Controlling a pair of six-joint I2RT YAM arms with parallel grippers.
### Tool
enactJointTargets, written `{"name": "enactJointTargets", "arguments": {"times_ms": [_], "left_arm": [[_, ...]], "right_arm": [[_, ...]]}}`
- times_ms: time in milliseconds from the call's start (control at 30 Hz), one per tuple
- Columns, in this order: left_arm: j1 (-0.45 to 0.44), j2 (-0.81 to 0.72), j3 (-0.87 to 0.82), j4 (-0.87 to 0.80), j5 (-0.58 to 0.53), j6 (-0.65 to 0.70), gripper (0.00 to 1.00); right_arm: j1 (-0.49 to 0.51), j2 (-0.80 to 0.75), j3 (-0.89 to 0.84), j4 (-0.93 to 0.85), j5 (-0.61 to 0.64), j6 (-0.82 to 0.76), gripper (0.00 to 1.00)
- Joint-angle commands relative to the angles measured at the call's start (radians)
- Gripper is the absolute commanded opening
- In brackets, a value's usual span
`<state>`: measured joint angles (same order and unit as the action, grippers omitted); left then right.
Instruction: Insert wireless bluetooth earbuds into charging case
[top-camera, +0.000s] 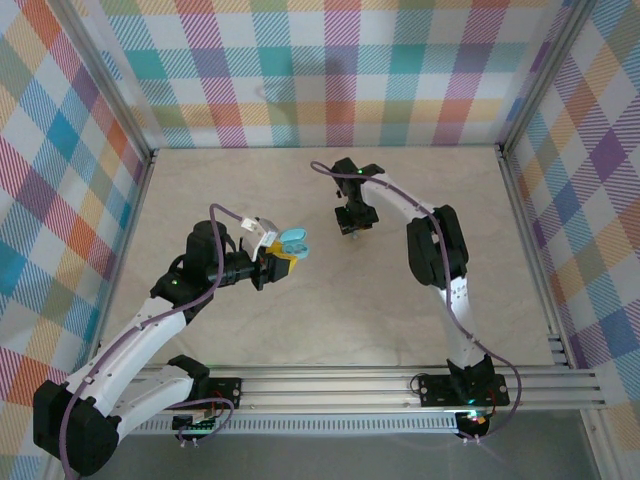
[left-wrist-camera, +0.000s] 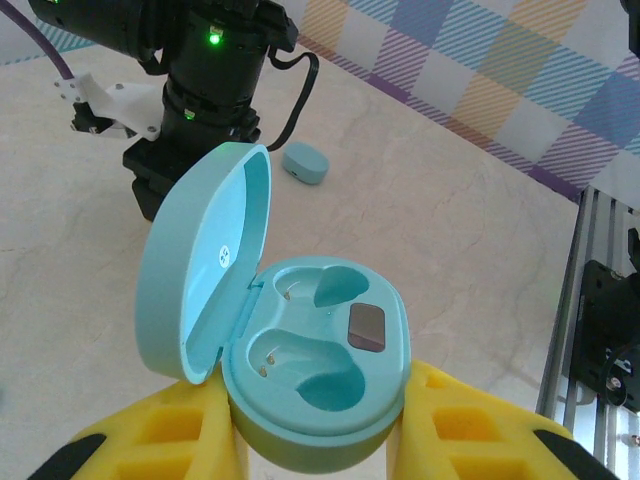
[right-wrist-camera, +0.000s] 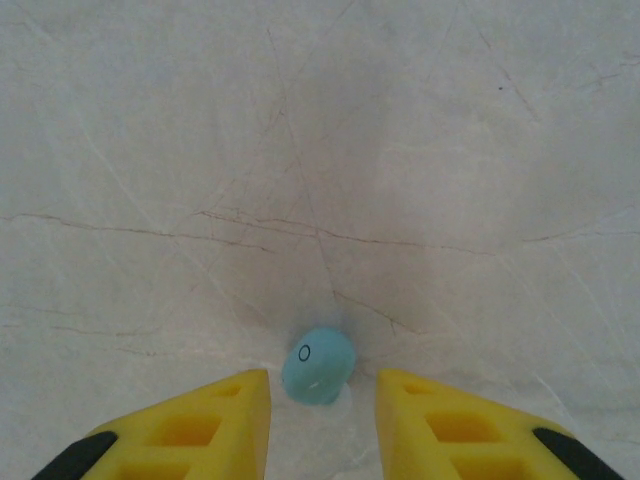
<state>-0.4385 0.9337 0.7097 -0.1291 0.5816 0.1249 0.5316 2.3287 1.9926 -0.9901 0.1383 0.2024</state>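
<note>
Pale counter (right-wrist-camera: 400, 150) carried one earbud (right-wrist-camera: 318, 365) centred between the tips of the right fingers (right-wrist-camera: 195, 430), spread and empty, while the left fingers (left-wrist-camera: 170, 435), off to the side, clamped the open, empty case (left-wrist-camera: 320, 400).

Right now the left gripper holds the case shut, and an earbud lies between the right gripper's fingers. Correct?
No: the case in the left gripper is open, as the left wrist view shows. The earbud does lie between the right gripper's fingers.
</note>
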Motion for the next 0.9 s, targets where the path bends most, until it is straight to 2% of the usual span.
{"name": "enactJointTargets", "arguments": {"times_ms": [0,600,867], "left_arm": [[0.014,-0.016,-0.010,0.003,0.001,0.019,0.02],[0.018,-0.019,-0.003,-0.021,0.003,0.027,0.02],[0.017,-0.041,-0.004,-0.041,-0.003,0.032,0.02]], "right_arm": [[0.010,0.027,0.043,-0.037,-0.015,0.009,0.34],[0.019,0.064,0.053,-0.040,-0.020,-0.005,0.32],[0.021,0.069,0.052,-0.034,-0.033,-0.016,0.27]]}}
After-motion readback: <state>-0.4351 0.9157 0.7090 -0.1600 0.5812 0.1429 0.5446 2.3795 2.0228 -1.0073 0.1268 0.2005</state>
